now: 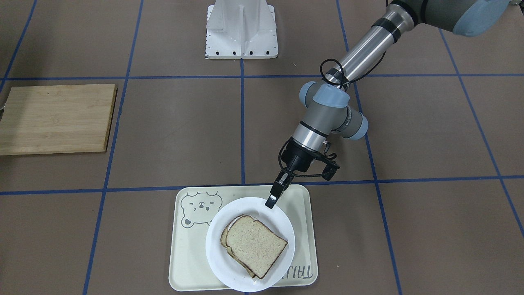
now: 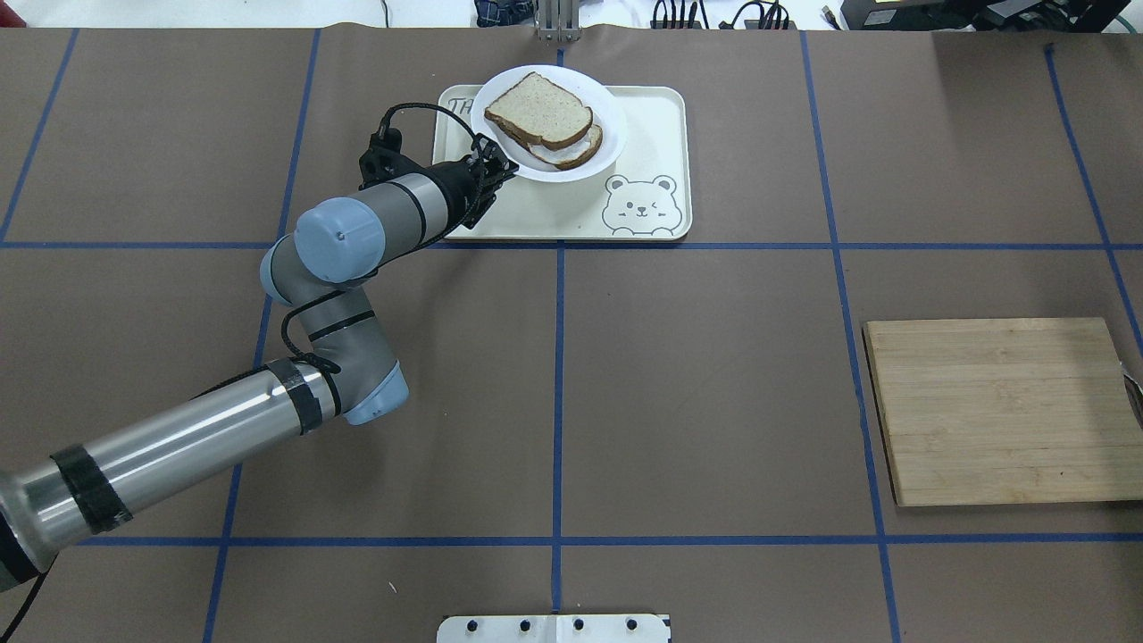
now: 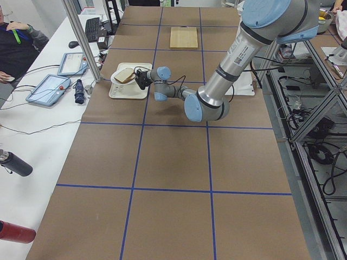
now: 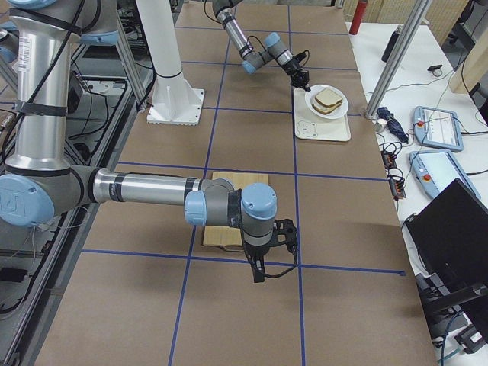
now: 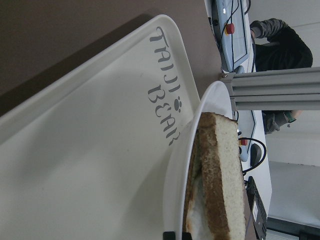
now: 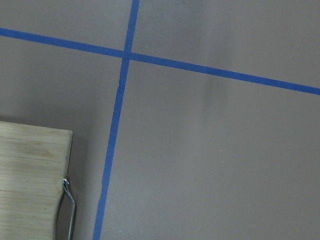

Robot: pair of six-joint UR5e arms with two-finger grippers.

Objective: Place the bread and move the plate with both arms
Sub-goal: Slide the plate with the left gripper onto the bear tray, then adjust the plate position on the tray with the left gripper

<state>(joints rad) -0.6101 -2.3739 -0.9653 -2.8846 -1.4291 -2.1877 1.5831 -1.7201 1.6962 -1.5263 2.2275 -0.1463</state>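
The bread (image 1: 254,243) lies on top of a second slice with white showing under it, on the white plate (image 1: 215,250). The plate is held just above the cream bear tray (image 1: 184,254) and overhangs the tray's edge farthest from the robot. In the overhead view the bread (image 2: 538,109) and plate (image 2: 612,125) are at the far centre. My left gripper (image 1: 271,200) is at the plate's near rim, shut on it. The left wrist view shows the plate rim (image 5: 185,165) and bread (image 5: 225,175) close up. My right gripper (image 4: 267,263) hovers by the wooden board; I cannot tell if it is open or shut.
A wooden cutting board (image 2: 1000,411) lies on the robot's right side, with a thin metal piece (image 6: 70,210) at its edge. The white stand base (image 1: 241,28) sits at the robot's side of the table. Blue tape lines cross the brown table.
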